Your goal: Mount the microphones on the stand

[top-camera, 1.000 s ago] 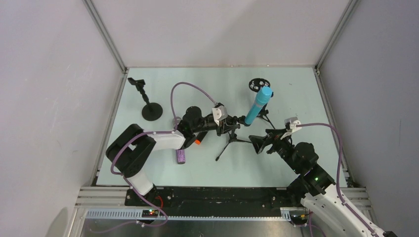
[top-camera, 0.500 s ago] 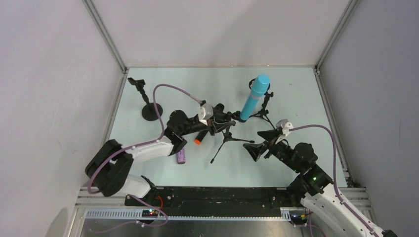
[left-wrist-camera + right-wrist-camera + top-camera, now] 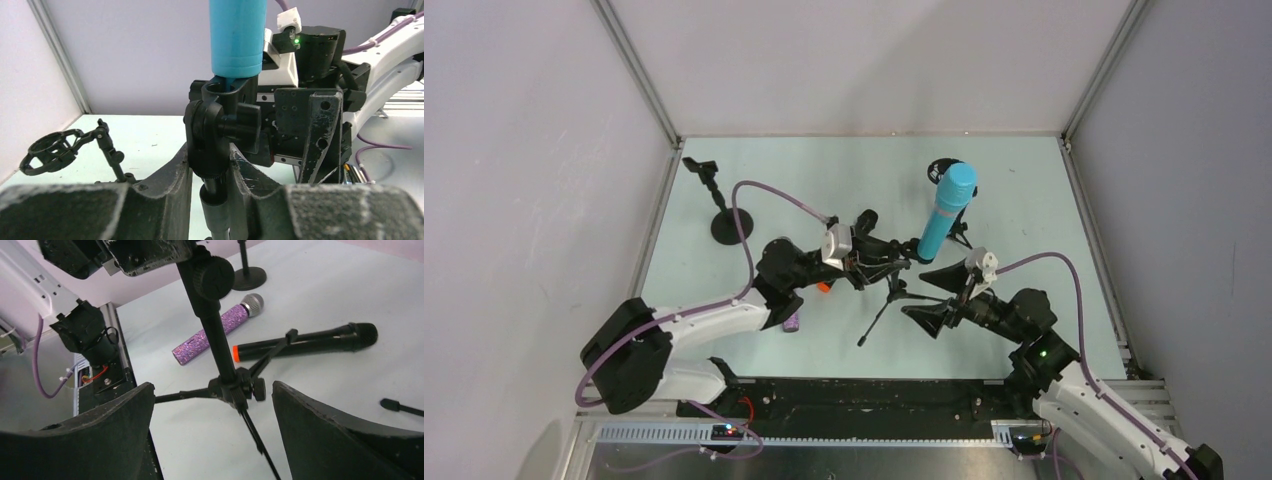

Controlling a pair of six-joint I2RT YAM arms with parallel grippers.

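The turquoise-blue mic [image 3: 946,212] stands nearly upright in the clip [image 3: 220,117] of a black tripod stand [image 3: 892,292]. My left gripper [image 3: 895,263] is shut on the stand's post just under the clip, as the left wrist view [image 3: 210,170] shows. My right gripper [image 3: 930,297] is wide open and empty, its jaws facing the tripod's hub [image 3: 235,387] from the near right. The purple glitter mic [image 3: 215,330] and the black mic with the orange end [image 3: 305,342] lie on the table beside the stand. In the top view the purple mic [image 3: 791,321] is mostly under my left arm.
A round-base stand [image 3: 724,215] with an empty clip stands at the far left. A second small tripod with a ring holder [image 3: 944,168] stands behind the turquoise mic and also shows in the left wrist view [image 3: 50,150]. Walls enclose the table on three sides.
The left arm has lifted the stand, and the turquoise mic's tilt has hardly changed. The right gripper has moved left, close to the tripod.
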